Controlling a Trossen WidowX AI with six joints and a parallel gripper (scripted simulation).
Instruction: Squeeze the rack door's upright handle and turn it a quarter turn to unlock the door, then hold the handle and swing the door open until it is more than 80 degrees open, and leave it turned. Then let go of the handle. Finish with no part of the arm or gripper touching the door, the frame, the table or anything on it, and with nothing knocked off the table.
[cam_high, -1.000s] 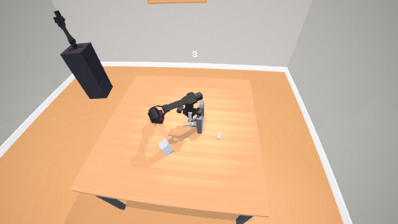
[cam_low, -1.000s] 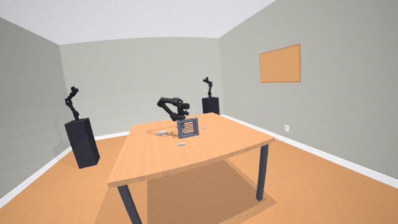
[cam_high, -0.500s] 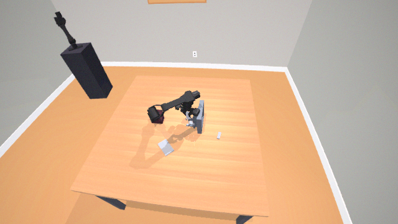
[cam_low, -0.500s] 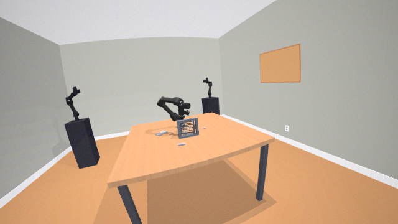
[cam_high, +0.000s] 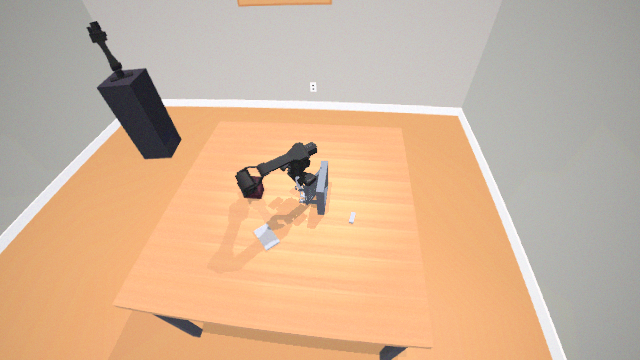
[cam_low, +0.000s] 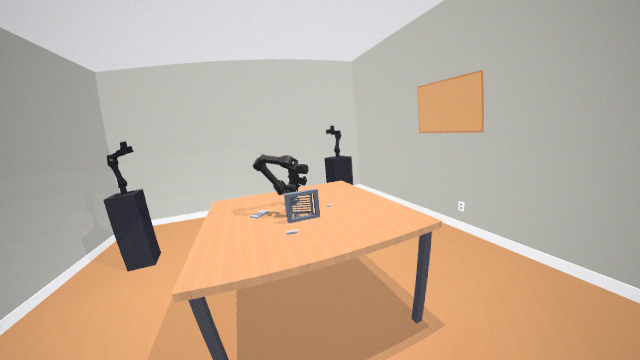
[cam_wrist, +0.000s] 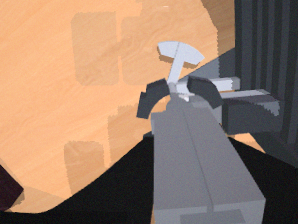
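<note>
Wrist view: fingers (cam_high: 310, 179) part-open, either side of pale handle (cam_high: 302, 195) (cam_wrist: 175, 70) beside dark slatted rack (cam_high: 321, 197) (cam_low: 293, 213) (cam_wrist: 265, 40).

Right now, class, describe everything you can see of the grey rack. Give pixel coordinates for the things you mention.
The grey rack (cam_high: 322, 187) (cam_low: 288, 207) (cam_wrist: 245, 50) stands upright on the wooden table (cam_high: 280, 290) (cam_low: 260, 255) (cam_wrist: 45, 55), beside the arm. It has a thick rectangular border around thin slats, horizontal in the exterior view. Its surface looks matte; the material is unclear. The hand (cam_high: 306, 184) (cam_wrist: 186, 147) is open around its pale handle (cam_wrist: 176, 72). How far the door is open, I cannot tell.
</note>
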